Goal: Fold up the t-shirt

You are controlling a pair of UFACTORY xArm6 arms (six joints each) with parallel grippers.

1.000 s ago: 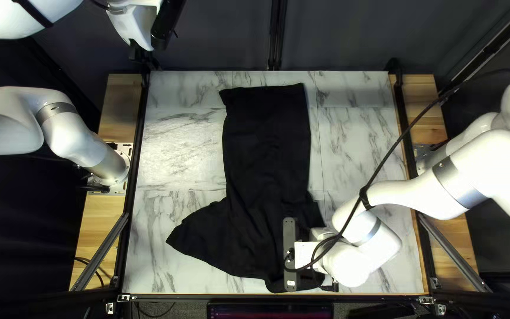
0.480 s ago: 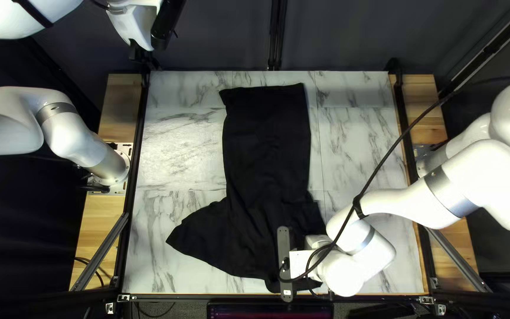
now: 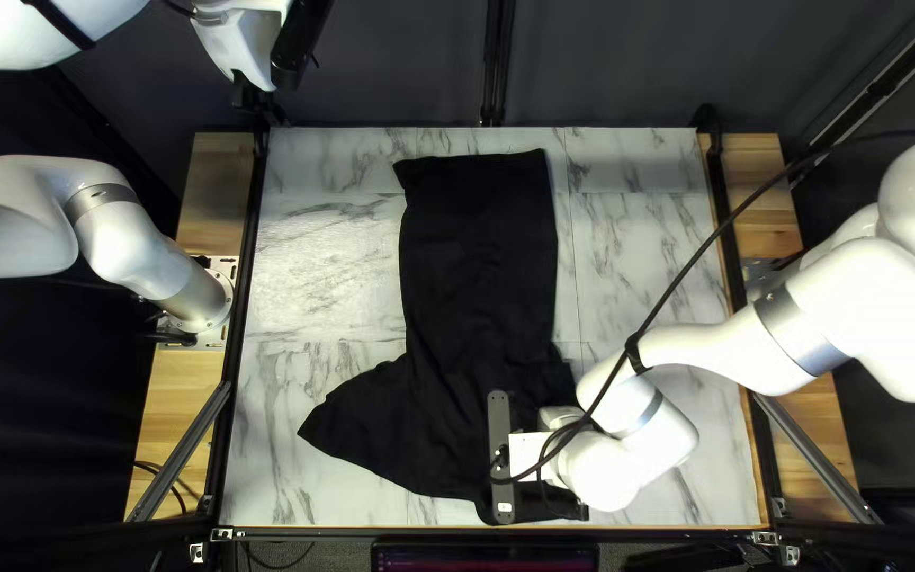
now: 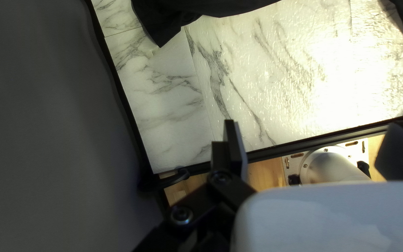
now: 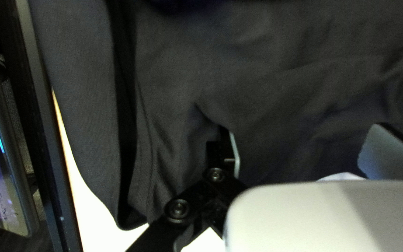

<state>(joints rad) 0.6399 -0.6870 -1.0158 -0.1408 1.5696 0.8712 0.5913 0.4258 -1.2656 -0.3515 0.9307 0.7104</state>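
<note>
The black t-shirt (image 3: 479,265) lies lengthwise on the table, a narrow part toward the far edge and a rumpled, wider part near the front, one corner spreading left. Over that near part hangs my right gripper (image 3: 500,456), its fingertips hidden in the top left view. In the right wrist view my right gripper (image 5: 306,144) is open, one finger against a crease of the shirt (image 5: 276,84). My left gripper (image 3: 246,48) is raised beyond the far left corner. From its wrist, my left gripper (image 4: 316,140) stands open, holding nothing, with the shirt (image 4: 201,7) farther ahead.
Marble-patterned table (image 3: 320,244) shows on both sides of the shirt. A black cable (image 3: 680,302) runs along my right arm. A clamp (image 4: 178,176) sits at the table's far left corner. A screen (image 5: 1,172) stands beyond the near edge.
My right gripper has moved left over the shirt, first slightly toward the near edge, then slightly back. The left arm looks unmoved.
</note>
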